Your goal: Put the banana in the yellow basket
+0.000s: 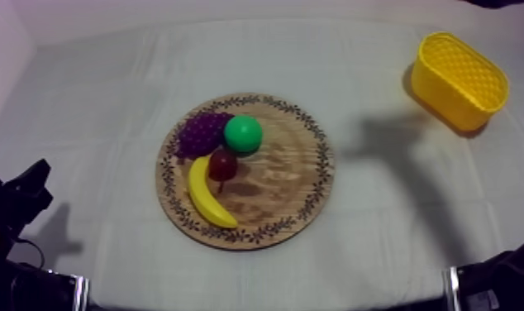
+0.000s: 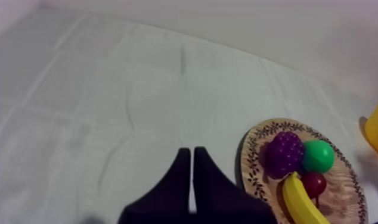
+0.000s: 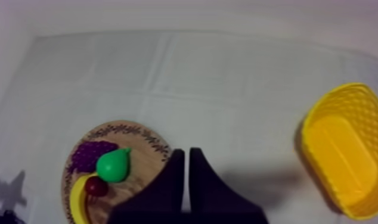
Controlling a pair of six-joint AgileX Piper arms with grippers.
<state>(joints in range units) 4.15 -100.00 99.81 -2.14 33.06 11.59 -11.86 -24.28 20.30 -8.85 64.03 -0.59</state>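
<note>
Both narrow, empty — left hand [image 2: 192, 152], right hand [image 3: 186, 154]; banana [image 1: 206, 198] on wooden board [image 1: 292, 180], yellow basket [image 1: 445, 96] well apart.

Nothing readable showing anywhere: no text, label, brand, number or sign. Board [image 1: 324, 157] rim carrying leaf-and-vine ornament, not lettering. Basket [image 1: 445, 97] wall showing plain lattice, no marking.
</note>
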